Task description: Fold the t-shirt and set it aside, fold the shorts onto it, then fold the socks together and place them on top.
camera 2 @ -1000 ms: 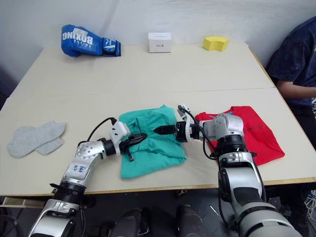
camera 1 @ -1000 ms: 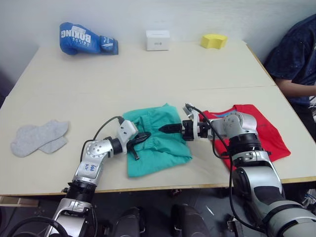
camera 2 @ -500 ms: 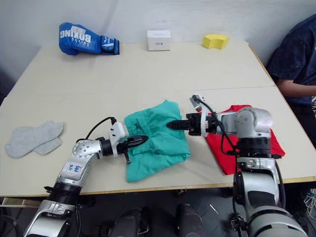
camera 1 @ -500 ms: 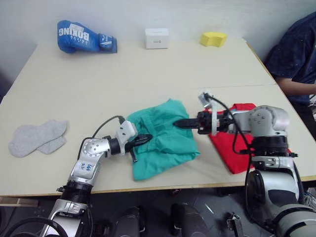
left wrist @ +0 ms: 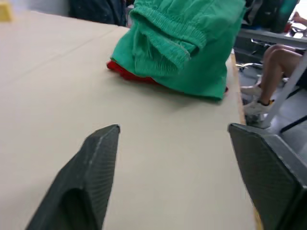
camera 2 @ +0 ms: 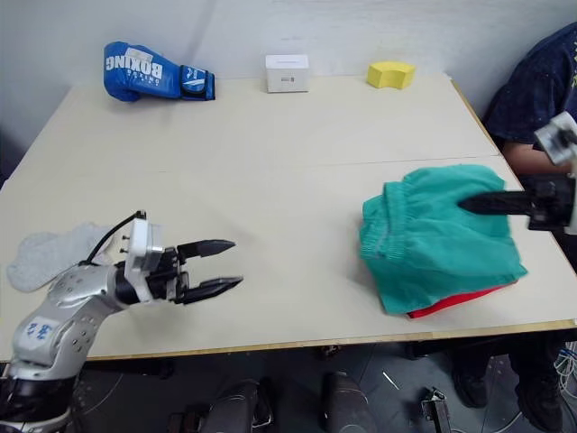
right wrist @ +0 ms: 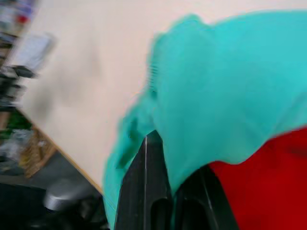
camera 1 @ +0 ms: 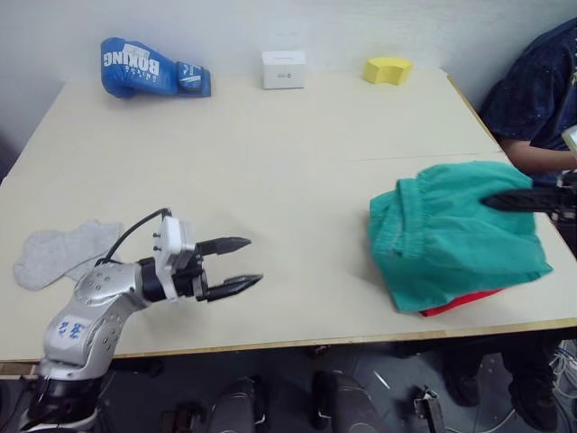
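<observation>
Shorts [camera 1: 455, 230] hang bunched from the right gripper [camera 2: 471, 205], whose jaws are clamped together on the teal cloth near the far right side of the table [camera 1: 288, 144]. The right wrist view shows the fabric pinched between both black fingers [right wrist: 144, 191]. Beneath the shorts lies the t-shirt [camera 2: 451, 302], with just a red strip peeking out along the table's front edge, touching the green cloth above it. The left gripper [camera 1: 236, 263] is well apart from that pile, over bare tabletop, its jaws spread wide and holding nothing. Behind that gripper, near the wrist, the socks [camera 1: 54, 253] lie flat and overlapping by the table's left edge. A blue boxing glove [camera 1: 149, 67], a white box [camera 1: 283, 69] and a yellow block [camera 1: 389, 69] sit along the far edge. A person's arm [camera 1: 532, 155] rests just past the right gripper.
</observation>
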